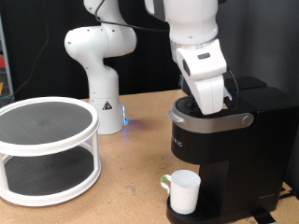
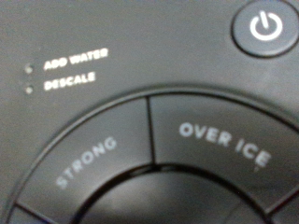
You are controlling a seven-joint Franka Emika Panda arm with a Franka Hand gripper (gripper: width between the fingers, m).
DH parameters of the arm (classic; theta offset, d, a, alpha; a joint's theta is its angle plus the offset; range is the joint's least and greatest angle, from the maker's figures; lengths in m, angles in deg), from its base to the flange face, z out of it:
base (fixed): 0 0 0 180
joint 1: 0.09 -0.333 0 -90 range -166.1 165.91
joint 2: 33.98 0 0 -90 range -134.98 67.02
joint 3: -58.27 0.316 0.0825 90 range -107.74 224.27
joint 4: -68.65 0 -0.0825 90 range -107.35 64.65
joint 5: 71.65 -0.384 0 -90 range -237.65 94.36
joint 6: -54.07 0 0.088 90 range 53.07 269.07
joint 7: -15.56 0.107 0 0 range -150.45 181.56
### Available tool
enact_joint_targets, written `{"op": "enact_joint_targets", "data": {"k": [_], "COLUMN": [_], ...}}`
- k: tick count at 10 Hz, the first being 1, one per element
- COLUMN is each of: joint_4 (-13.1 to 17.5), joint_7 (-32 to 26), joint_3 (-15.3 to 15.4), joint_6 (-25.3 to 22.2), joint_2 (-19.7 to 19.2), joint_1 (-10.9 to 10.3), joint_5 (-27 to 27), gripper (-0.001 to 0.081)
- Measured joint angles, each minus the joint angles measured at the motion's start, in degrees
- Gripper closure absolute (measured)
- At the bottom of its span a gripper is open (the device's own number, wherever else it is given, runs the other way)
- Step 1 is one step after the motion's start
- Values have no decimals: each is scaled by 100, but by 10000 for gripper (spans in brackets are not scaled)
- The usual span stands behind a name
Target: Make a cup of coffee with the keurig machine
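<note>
The keurig machine [image 1: 224, 149] stands at the exterior view's right, black and boxy, with its lid down. The white cup [image 1: 184, 190] stands on its drip tray under the spout. My gripper [image 1: 211, 105] is down on the machine's round top; its fingers are hidden behind the hand. The wrist view is filled by the machine's top panel [image 2: 140, 103] at very close range, with a power button [image 2: 266, 28], "ADD WATER" and "DESCALE" lights, and the "STRONG" [image 2: 89, 161] and "OVER ICE" [image 2: 224, 145] buttons. No fingers show in the wrist view.
A white two-tier round stand [image 1: 45, 149] with dark mesh shelves sits at the exterior view's left on the wooden table [image 1: 131, 168]. A second white robot arm base [image 1: 101, 89] stands behind it at the back.
</note>
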Motion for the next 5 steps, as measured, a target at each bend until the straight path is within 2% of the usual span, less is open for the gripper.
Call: {"op": "enact_joint_targets", "data": {"k": [1, 2, 3, 5], "joint_4": [-86, -275, -524, -1004], "joint_7": [-66, -169, -329, -837], "joint_3": [11, 32, 49, 42], "joint_6": [248, 740, 1220, 1756], "joint_2": [48, 134, 277, 614], "joint_1": [0, -2, -7, -9], "joint_5": [0, -17, -102, -456], "gripper": [805, 805, 805, 805]}}
